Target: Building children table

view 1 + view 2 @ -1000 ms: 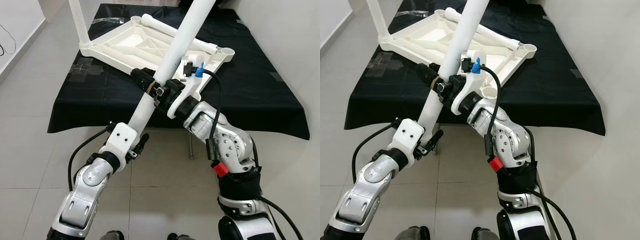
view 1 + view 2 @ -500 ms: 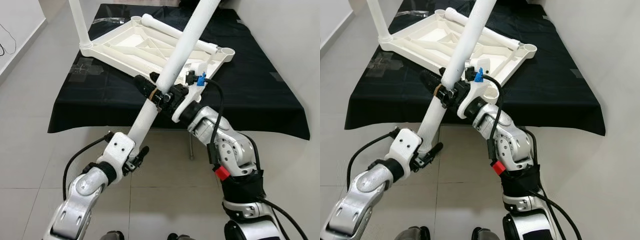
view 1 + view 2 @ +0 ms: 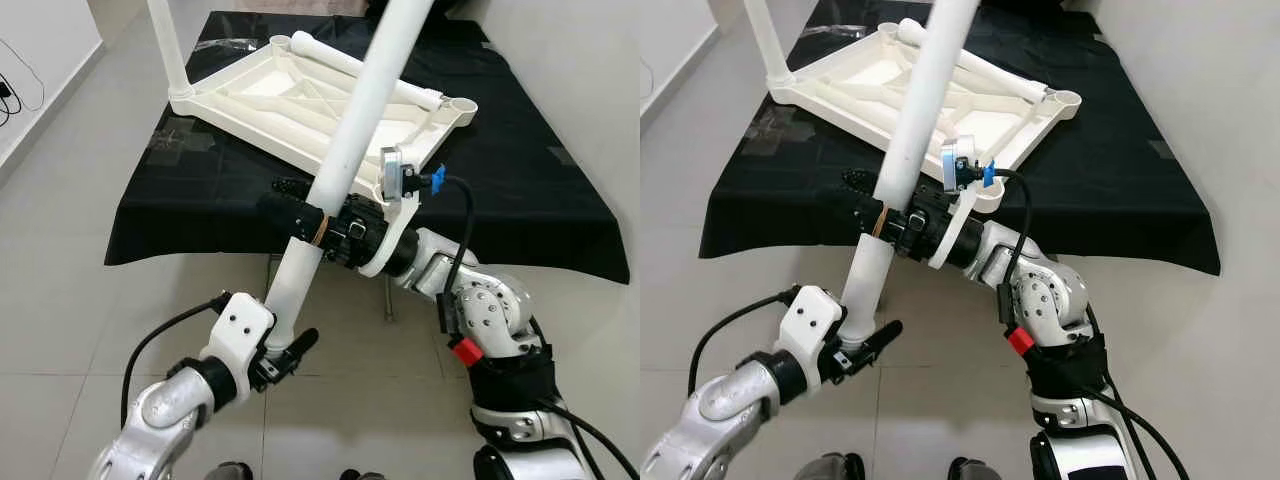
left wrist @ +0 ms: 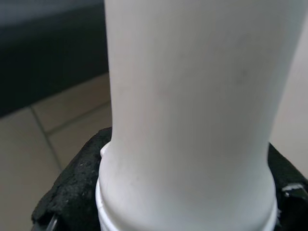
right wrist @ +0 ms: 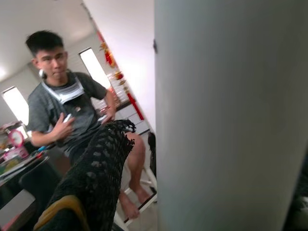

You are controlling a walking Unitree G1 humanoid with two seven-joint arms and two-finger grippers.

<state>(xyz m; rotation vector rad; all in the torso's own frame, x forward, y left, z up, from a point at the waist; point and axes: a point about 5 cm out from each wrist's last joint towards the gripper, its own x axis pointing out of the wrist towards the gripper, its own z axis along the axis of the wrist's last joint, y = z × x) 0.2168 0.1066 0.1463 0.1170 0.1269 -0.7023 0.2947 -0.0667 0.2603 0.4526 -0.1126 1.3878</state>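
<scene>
Both pincers are clamped on one long white table leg (image 3: 352,135) that slants up over the near edge of the black-draped tabletop (image 3: 520,180): the left pincer (image 3: 280,350) grips its lower end above the tiled floor (image 3: 60,250), the right pincer (image 3: 305,215) closes its black fingers (image 5: 91,178) around it higher up. The upturned white children table frame (image 3: 300,100) lies toward the far left corner of the tabletop, one leg (image 3: 168,50) standing upright in its far left socket, another leg (image 3: 350,68) lying across it. The right wrist view catches a seated person (image 5: 72,120) beyond the leg
</scene>
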